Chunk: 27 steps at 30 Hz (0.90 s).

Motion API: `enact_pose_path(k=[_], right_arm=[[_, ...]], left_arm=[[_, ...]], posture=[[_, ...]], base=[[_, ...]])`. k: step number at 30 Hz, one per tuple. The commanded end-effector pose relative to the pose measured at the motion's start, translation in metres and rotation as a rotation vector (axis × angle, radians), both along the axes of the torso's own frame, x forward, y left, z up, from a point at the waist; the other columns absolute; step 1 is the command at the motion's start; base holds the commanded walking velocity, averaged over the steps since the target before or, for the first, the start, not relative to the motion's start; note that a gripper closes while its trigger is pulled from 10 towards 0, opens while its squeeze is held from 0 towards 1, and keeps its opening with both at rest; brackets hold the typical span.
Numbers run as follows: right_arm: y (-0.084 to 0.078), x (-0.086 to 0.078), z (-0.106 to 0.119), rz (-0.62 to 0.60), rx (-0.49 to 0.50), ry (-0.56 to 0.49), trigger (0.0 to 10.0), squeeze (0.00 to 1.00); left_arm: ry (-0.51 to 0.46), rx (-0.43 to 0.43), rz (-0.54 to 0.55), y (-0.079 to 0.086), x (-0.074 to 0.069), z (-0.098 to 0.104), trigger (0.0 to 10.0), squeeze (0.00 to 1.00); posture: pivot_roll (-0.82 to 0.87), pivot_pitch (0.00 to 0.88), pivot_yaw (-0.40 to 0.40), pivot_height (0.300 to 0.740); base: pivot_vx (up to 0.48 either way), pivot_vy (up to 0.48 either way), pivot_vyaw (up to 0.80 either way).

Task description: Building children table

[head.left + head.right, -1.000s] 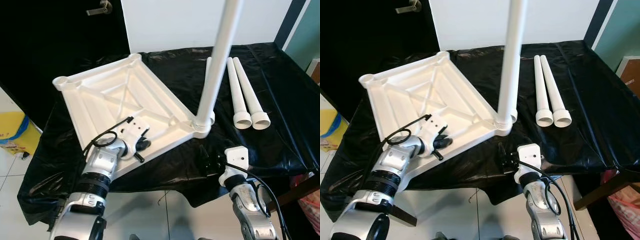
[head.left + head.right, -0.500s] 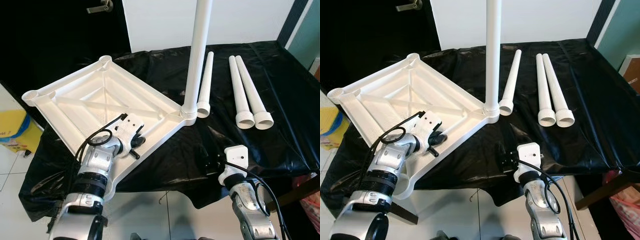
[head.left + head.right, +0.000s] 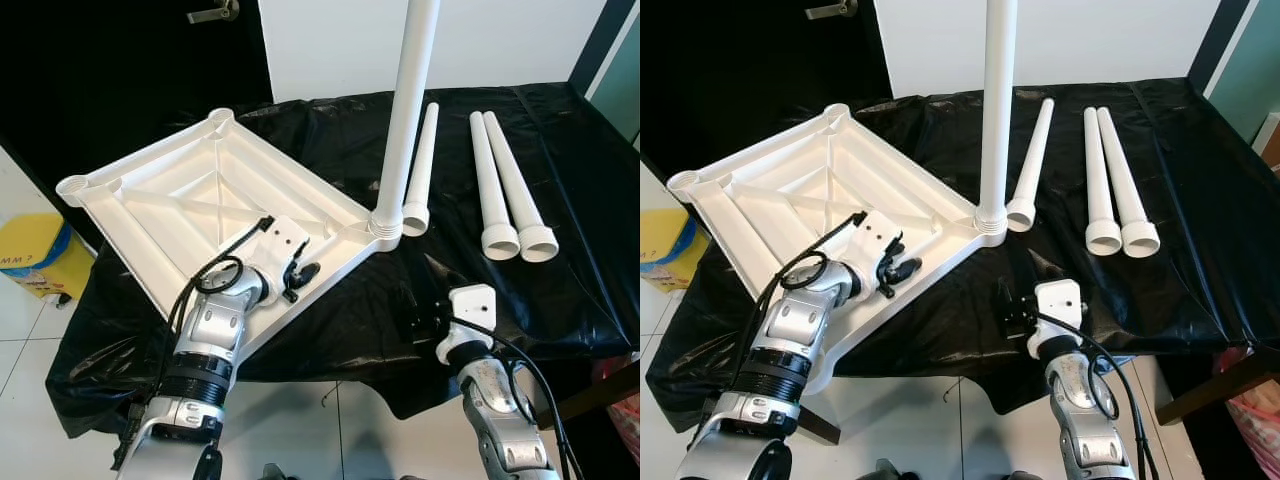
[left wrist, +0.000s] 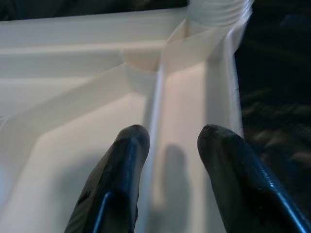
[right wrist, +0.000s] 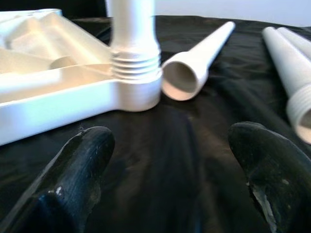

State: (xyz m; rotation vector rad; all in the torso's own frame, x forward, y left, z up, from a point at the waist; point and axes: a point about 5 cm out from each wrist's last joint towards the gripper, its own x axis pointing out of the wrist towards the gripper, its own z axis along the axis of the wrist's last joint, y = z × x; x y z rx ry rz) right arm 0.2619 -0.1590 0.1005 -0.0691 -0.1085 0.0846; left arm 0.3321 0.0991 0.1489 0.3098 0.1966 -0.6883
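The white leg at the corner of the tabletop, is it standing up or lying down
Standing up. The leg rises straight from the threaded corner socket of the upturned tabletop, while three loose legs lie flat on the black cloth.

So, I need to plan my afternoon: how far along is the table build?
One leg stands screwed upright into a corner socket of the upturned tabletop. The left gripper is open over a rib of the tabletop near that corner; the right gripper is open, holding nothing. Three loose legs lie on the black cloth, still to fit.
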Motion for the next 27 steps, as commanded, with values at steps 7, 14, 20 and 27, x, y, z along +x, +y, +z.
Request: enact_pose_path(k=[7, 14, 20, 27], right_arm=[[-0.008, 0.029, 0.012, -0.088, 0.017, -0.037, 10.0, 0.00], [-0.020, 0.044, 0.016, -0.181, -0.045, -0.027, 10.0, 0.00], [-0.023, 0.056, 0.020, -0.203, -0.090, -0.040, 10.0, 0.00], [-0.020, 0.071, 0.027, -0.188, -0.113, -0.058, 10.0, 0.00]], left_arm=[[-0.149, -0.268, -0.213, -0.026, -0.023, 0.039, 10.0, 0.00], [-0.170, -0.308, -0.252, -0.032, -0.035, 0.045, 10.0, 0.00], [-0.166, -0.375, -0.321, -0.040, -0.048, 0.054, 10.0, 0.00], [-0.179, -0.429, -0.426, -0.054, -0.063, 0.068, 10.0, 0.00]], posture=[[-0.03, 0.077, 0.059, 0.740], [-0.01, 0.117, 0.051, 0.740], [0.00, 0.169, 0.039, 0.740], [0.02, 0.234, 0.028, 0.740]], base=[[0.000, 0.000, 0.00], [0.000, 0.000, 0.00], [0.000, 0.000, 0.00], [0.000, 0.000, 0.00]])
